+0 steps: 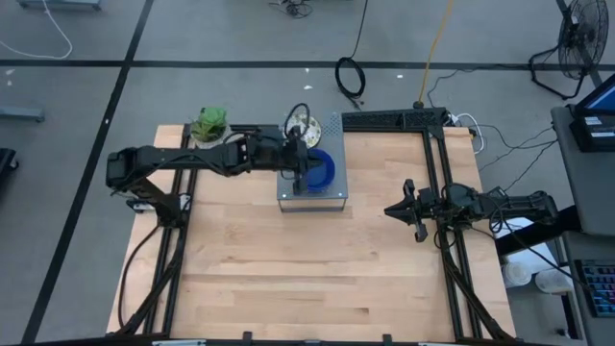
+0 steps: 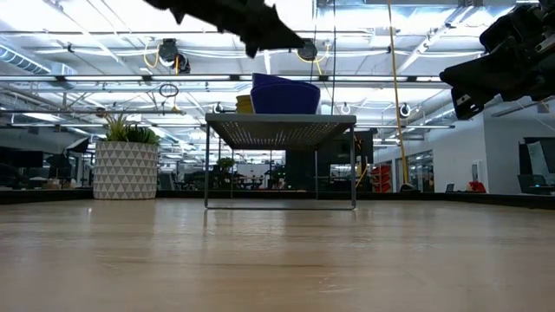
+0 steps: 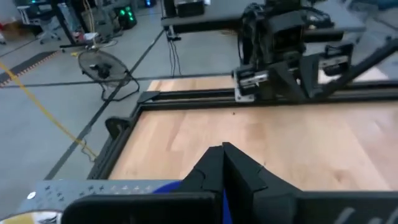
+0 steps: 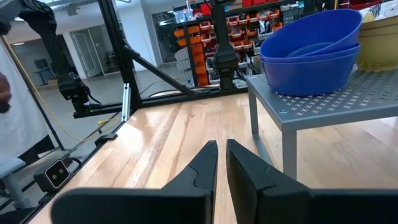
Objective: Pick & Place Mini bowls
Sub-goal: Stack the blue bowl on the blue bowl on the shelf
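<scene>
Starting at the far left of the bench (image 1: 307, 279), the white patterned pot with a green plant (image 1: 209, 123) is sitting on the back corner, well apart from the work and playing no part in it. Next to the right, the left arm is reaching across the back edge, and the left gripper (image 1: 302, 173) is hanging over the small grey perforated stand (image 1: 312, 197). Its fingers (image 3: 214, 174) are pressed together; in the left wrist view a sliver of blue is showing just at their base, but they are holding nothing, and in the low view a gap is showing between them and the blue bowls below.

The stand is raising the bowls off the bench, which is leaving the rims free for a grasp from above. On it, the stacked blue mini bowls (image 4: 311, 53) are nesting one inside another, at least two of them, and the cream speckled mini bowls (image 1: 304, 127) are standing just behind, at the stand's back edge. Stacking is keeping them compact, but it means only the top bowl can be lifted.

Farthest right, the right gripper (image 1: 415, 210) is waiting above the bench's right side, well apart from the stand, its fingers (image 4: 205, 165) nearly together and holding nothing.
</scene>
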`<state>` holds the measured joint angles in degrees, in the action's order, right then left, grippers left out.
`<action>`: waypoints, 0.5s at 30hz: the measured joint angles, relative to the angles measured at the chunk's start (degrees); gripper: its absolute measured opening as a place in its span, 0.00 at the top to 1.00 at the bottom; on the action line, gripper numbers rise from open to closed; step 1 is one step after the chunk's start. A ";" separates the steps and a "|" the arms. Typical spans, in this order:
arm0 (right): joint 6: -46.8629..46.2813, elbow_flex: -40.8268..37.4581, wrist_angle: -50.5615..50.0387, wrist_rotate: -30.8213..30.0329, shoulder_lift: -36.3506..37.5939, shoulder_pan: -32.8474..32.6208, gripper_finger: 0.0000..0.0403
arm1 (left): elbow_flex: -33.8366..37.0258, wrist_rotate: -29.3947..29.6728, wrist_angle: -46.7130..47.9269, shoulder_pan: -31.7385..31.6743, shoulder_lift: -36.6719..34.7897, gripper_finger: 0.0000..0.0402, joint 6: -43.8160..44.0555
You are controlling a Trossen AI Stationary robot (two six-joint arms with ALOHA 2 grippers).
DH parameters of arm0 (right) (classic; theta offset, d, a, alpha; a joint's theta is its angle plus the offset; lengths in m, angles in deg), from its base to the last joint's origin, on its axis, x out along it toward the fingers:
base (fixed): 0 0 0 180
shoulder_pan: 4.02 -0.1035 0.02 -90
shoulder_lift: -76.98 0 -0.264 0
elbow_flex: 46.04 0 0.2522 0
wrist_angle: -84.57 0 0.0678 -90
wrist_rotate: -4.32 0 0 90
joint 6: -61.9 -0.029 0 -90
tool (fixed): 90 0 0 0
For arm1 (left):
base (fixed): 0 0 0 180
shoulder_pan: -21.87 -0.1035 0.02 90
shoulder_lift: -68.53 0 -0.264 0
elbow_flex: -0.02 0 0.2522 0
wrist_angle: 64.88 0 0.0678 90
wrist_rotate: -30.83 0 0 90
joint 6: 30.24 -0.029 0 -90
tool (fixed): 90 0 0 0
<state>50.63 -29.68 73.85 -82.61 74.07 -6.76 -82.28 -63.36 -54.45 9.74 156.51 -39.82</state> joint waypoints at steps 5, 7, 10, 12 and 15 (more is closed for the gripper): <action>0.00 0.01 0.03 0.00 -0.08 -0.01 0.95 | 4.14 -1.77 -5.10 -3.14 -0.07 0.99 2.19; -0.01 0.01 0.09 0.00 -0.08 -0.01 0.95 | 5.50 -1.93 -6.53 -3.74 -0.07 0.99 3.54; 0.00 0.01 0.10 0.00 -0.08 -0.01 0.95 | 7.01 -1.97 -7.58 -3.96 -0.07 0.99 4.10; -0.01 0.01 0.07 0.00 -0.08 0.00 0.95 | 7.73 -1.96 -7.77 -3.96 -0.09 0.99 4.05; 0.00 -0.01 0.10 0.00 -0.08 0.01 0.95 | 9.67 -1.92 -8.72 -3.92 -0.09 0.98 4.11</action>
<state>50.63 -29.69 73.95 -82.61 73.99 -6.75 -72.60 -65.28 -63.17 5.82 156.43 -35.71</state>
